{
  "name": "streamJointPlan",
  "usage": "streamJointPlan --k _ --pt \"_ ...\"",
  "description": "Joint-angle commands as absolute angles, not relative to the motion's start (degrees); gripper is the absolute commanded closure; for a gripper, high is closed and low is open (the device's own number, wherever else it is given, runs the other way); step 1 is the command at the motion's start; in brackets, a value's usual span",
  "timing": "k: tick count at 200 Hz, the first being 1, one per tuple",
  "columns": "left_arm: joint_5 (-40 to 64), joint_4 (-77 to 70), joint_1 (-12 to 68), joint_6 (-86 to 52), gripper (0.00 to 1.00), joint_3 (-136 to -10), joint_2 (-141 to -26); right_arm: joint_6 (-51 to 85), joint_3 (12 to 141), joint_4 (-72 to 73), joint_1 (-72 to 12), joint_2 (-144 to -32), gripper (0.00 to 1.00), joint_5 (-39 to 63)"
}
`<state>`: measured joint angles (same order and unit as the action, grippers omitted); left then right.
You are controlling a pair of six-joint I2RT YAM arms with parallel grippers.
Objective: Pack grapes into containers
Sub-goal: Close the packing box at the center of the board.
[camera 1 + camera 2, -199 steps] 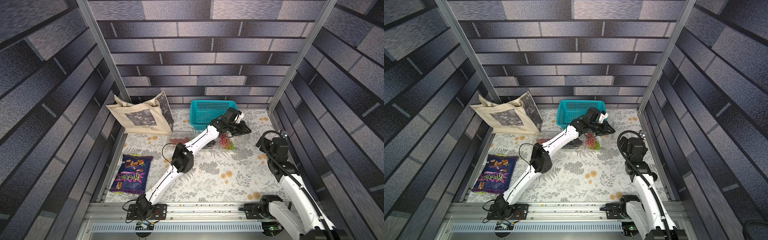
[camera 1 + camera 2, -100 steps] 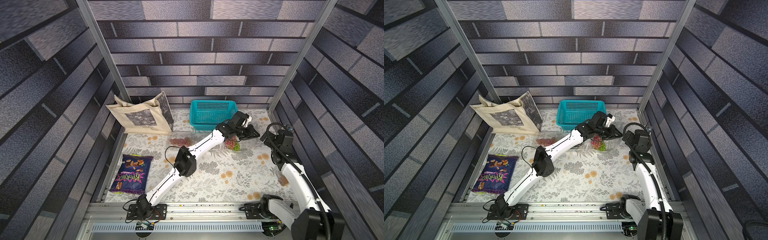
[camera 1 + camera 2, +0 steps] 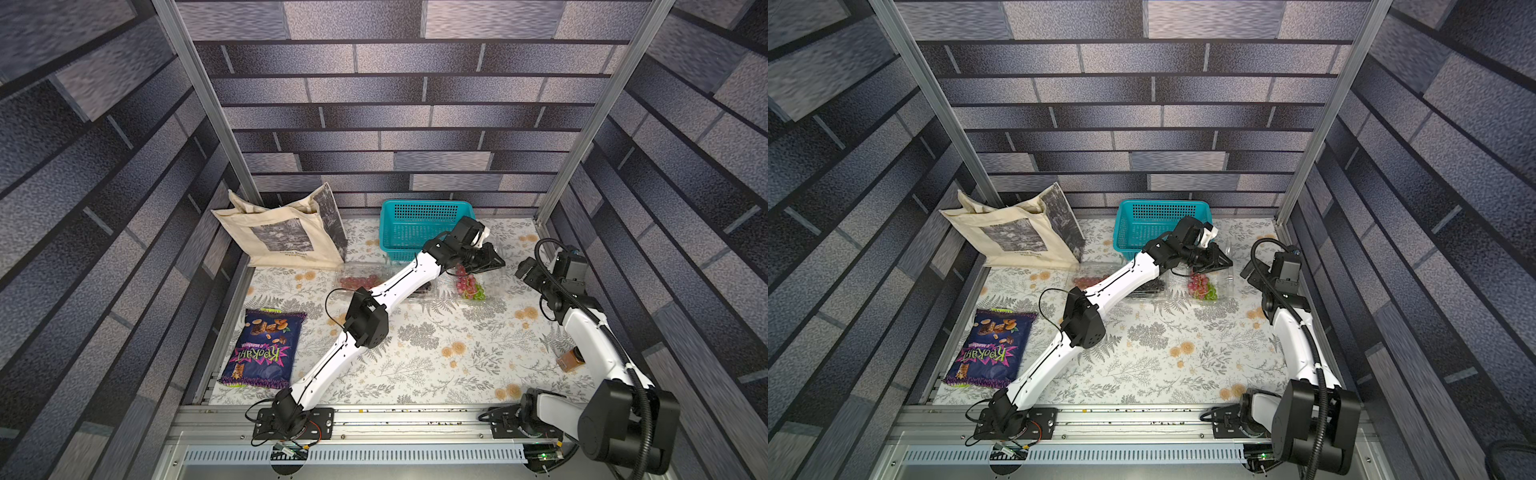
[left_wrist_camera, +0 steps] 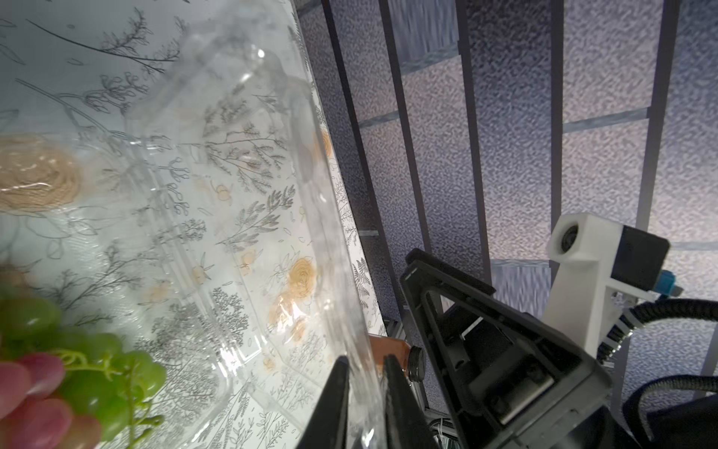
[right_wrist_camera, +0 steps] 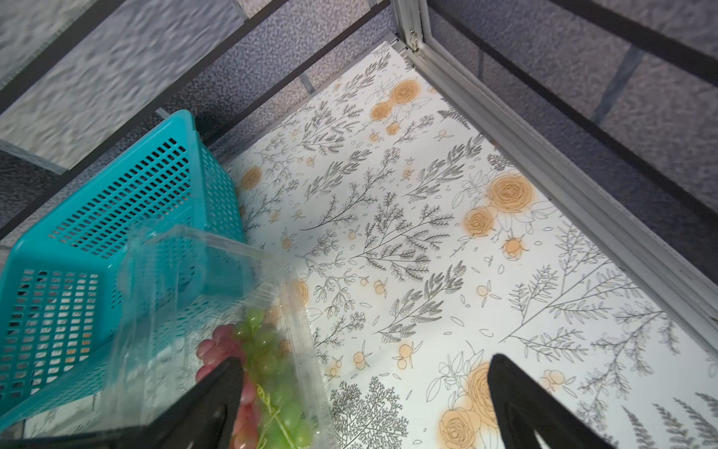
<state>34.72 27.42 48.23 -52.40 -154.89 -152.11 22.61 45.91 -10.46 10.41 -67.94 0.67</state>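
Evidently, left gripper (image 4: pixel 365 367) is clamped on the rim of the clamshell lid (image 4: pixel 241 163), presumably to fold it over the red-green grapes (image 3: pixel 468 286) lying in that container (image 3: pixel 492 291); right gripper (image 5: pixel 365 359) stands wide, empty.

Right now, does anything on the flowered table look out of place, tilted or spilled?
The lid of the clear plastic clamshell box holding red and green grapes stands tilted up, not flat, its rim pinched by the part-open left gripper. A small brown object, too small to identify, lies alone beside the right arm.
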Motion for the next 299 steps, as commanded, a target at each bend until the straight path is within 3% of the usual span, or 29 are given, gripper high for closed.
streamJointPlan --k 1,122,204,299 --pt "35.85 31.72 47.59 -48.36 0.81 -155.82 -149.55 23.29 47.68 -10.88 10.45 -68.87 0.0 4.77" --pt "36.23 33.72 48.95 -45.18 0.81 -147.18 -144.49 21.93 53.5 -12.92 5.68 -77.2 0.0 6.66" --pt "35.07 26.33 48.02 -45.1 0.79 -127.12 -135.23 21.83 52.38 -12.91 4.9 -82.27 0.0 6.0" --pt "35.27 23.98 46.24 -44.07 0.69 -120.97 -132.13 19.38 48.79 -13.36 -1.18 -82.92 0.0 -1.17"
